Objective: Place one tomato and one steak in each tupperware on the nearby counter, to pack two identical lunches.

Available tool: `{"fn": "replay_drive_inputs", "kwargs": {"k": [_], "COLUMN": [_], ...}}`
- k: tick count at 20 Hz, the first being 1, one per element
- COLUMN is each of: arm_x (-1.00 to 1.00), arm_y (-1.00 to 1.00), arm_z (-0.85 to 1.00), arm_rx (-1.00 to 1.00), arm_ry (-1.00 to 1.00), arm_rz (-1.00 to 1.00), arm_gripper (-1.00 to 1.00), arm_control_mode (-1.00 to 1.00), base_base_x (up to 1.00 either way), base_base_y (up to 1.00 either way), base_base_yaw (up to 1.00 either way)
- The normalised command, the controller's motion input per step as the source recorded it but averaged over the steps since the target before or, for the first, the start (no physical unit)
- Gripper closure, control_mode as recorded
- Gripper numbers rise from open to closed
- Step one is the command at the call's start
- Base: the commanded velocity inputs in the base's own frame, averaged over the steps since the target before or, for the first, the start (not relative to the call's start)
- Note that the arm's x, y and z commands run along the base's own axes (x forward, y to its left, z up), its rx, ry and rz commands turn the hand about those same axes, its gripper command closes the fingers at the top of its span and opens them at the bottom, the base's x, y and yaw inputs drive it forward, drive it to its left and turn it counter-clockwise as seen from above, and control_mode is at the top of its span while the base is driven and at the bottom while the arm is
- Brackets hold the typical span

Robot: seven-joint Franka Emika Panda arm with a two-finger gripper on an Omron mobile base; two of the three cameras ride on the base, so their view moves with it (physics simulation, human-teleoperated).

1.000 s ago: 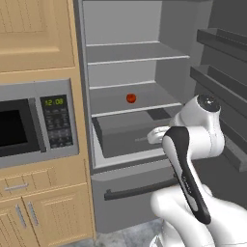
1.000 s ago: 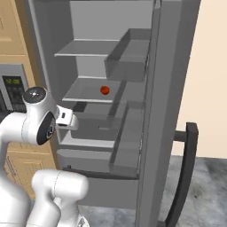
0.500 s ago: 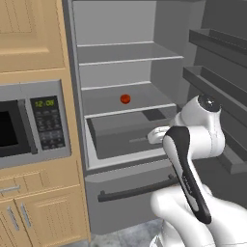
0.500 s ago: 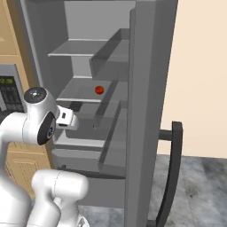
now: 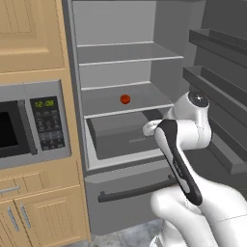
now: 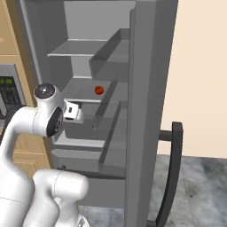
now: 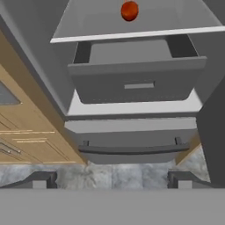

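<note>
One tomato (image 5: 125,99), a small glossy red-orange ball, lies on the middle shelf of the open fridge; it also shows as tomato (image 6: 99,90) and tomato (image 7: 129,10). My gripper (image 7: 112,180) hangs open in front of the fridge, below and short of the tomato, with nothing between its fingertips (image 7: 41,179). It faces the pulled-out grey drawer (image 7: 136,79) under that shelf. The steak, the tupperware and the counter are out of view.
The fridge door (image 6: 150,111) stands swung open on the right, its shelves (image 5: 217,96) jutting inward. A microwave (image 5: 29,125) and light wooden cabinets (image 5: 34,212) stand to the left. Below is the freezer drawer with a dark handle (image 5: 135,190).
The whole picture has slid slightly left in both base views, so the camera has moved. The arm has shifted slightly toward the fridge, the gripper stays open, and the tomato rests on its shelf.
</note>
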Motion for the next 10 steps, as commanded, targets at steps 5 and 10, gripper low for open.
{"fn": "replay_drive_inputs", "kwargs": {"k": [5,10], "arm_x": [0.70,0.69], "arm_y": [0.00,0.00], "arm_z": [0.00,0.05], "arm_rx": [0.00,0.00], "arm_ry": [0.00,0.00], "arm_rz": [0.00,0.00], "arm_gripper": [-1.00,-1.00], "arm_control_mode": [-1.00,-1.00], "base_base_x": [0.00,0.00], "base_base_y": [0.00,0.00], "base_base_yaw": [0.00,0.00]}}
